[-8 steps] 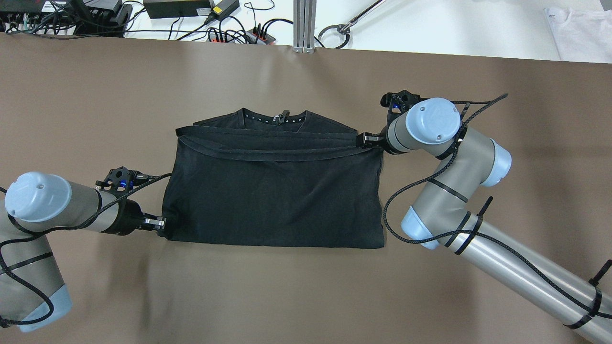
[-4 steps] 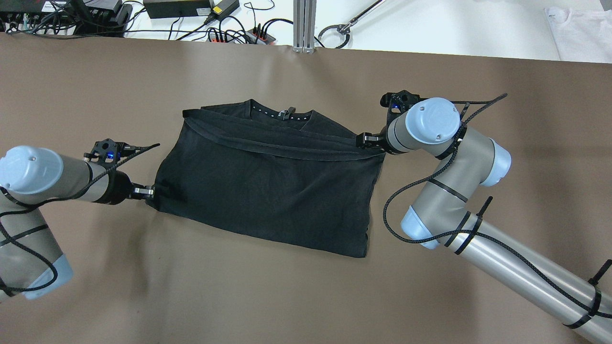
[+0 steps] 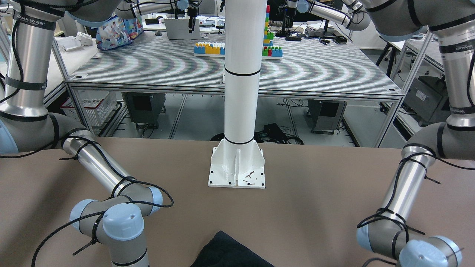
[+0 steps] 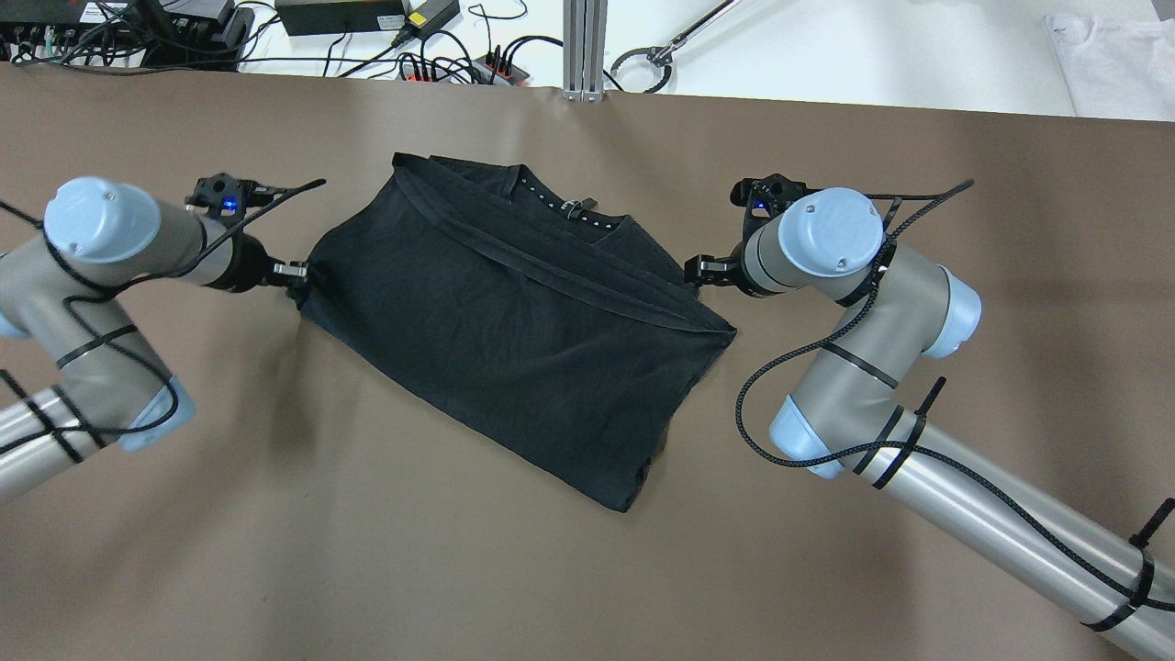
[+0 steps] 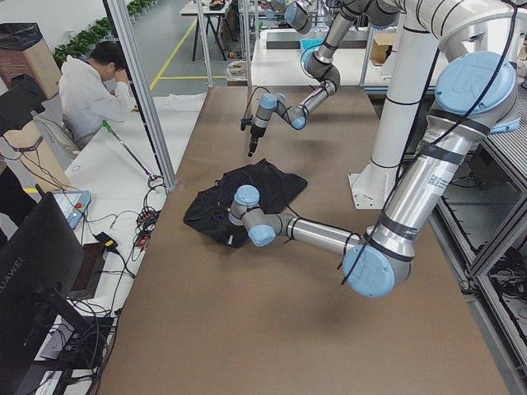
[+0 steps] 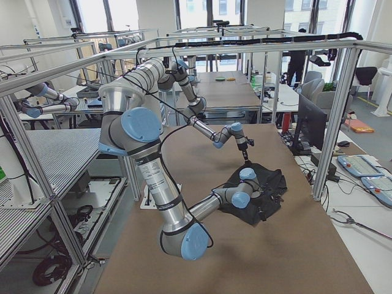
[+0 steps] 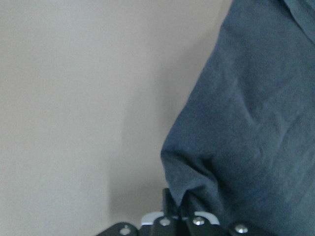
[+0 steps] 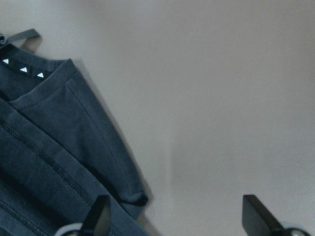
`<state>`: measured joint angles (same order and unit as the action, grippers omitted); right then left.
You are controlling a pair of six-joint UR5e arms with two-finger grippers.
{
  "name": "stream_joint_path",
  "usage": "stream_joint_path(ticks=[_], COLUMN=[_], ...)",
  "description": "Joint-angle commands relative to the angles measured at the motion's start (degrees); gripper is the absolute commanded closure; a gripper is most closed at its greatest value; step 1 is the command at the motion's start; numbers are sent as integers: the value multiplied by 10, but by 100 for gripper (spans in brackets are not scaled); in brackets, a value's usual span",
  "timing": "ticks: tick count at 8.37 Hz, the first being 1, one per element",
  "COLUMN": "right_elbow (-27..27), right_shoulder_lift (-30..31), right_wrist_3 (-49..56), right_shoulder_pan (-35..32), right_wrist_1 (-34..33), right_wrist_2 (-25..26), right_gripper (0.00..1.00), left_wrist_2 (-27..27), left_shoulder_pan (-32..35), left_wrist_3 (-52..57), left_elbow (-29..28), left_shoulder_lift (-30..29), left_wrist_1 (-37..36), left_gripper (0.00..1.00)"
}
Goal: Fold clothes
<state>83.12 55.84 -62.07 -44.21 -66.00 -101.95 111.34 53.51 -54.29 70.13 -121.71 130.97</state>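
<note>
A black T-shirt [image 4: 514, 340], folded over, lies skewed on the brown table [image 4: 275, 532], just on the robot's side of the aluminium post [image 4: 585, 50]. Its collar is toward the post and one corner trails away from it. Left of the post, the left gripper [image 4: 300, 275] has its fingers pinched tight on the shirt's left corner, with cloth bunched between them. Right of the post, the right gripper [image 4: 692, 269] sits beside the sleeve edge, fingers spread wide and grasping nothing.
</note>
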Motion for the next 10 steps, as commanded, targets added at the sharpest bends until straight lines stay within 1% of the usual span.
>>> stream_joint_path(ticks=[1, 2, 3, 5, 6, 7, 8, 9, 10], right_elbow=[1, 1, 0, 2, 1, 1, 4, 2, 1], right_shoulder_lift=[1, 1, 1, 0, 0, 0, 0, -2, -2], right_wrist_3=[-1, -1, 0, -1, 0, 0, -1, -2, -5], right_shoulder_pan=[0, 0, 0, 0, 0, 1, 1, 2, 10], right_wrist_1=[0, 0, 0, 0, 0, 0, 0, 0, 0], right_wrist_2=[1, 1, 1, 1, -1, -1, -4, -2, 2], right_gripper=[6, 6, 6, 6, 6, 6, 6, 6, 6], left_wrist_2=[-27, -66, -67, -63, -64, -69, -70, -46, -16], left_shoulder_pan=[29, 25, 25, 29, 38, 42, 46, 68, 75], left_wrist_3=[32, 38, 49, 97, 136, 152, 158, 181, 199], left_elbow=[-229, -334, -379, -379, -379, -371, -346, -332, -318], left_shoulder_lift=[-182, -259, -299, -301, -301, -296, -277, -272, -255], left_wrist_1=[2, 3, 3, 4, 4, 6, 7, 6, 7], left_gripper=[100, 100, 100, 100, 72, 1, 0, 0, 0])
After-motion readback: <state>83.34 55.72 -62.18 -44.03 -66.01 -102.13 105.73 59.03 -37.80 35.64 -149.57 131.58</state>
